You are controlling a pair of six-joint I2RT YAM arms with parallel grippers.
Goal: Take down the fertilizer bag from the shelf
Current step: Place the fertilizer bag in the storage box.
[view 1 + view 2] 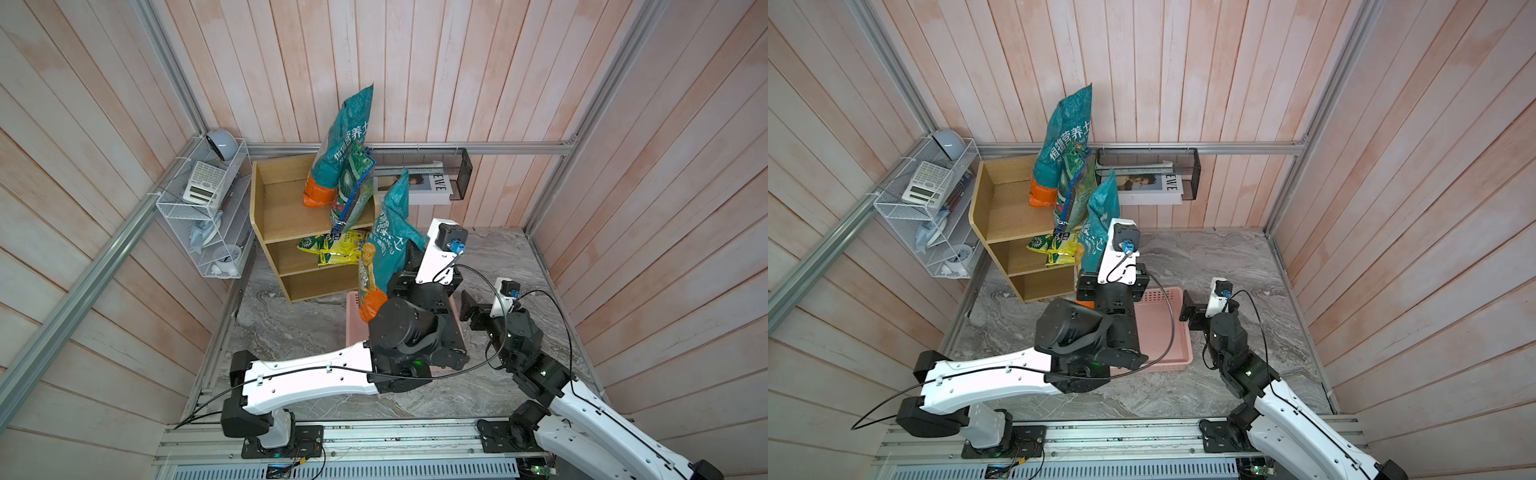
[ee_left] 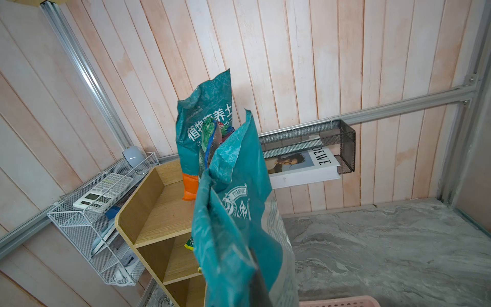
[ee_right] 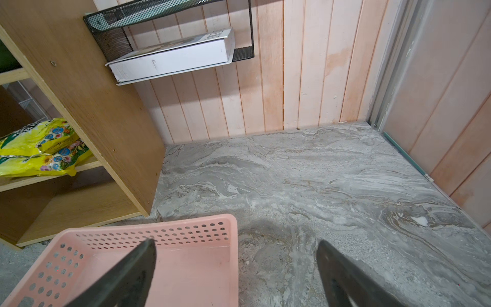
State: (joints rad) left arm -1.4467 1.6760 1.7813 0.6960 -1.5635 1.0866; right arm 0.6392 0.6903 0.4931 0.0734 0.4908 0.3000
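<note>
Both top views show the left arm stretched forward, wrist raised, left hand (image 1: 410, 255) clamped on the bag (image 1: 386, 245), which hangs clear of the shelf (image 1: 274, 216) at its 4 o'clock, by the basket (image 1: 1165, 332). The right hand (image 3: 236, 260), at the left's 4 o'clock, gapes empty.

Two teal bags (image 1: 345, 141) (image 1: 390, 245), one shelf (image 1: 278, 208), one pink basket (image 3: 148, 226), one book (image 1: 432, 191).
</note>
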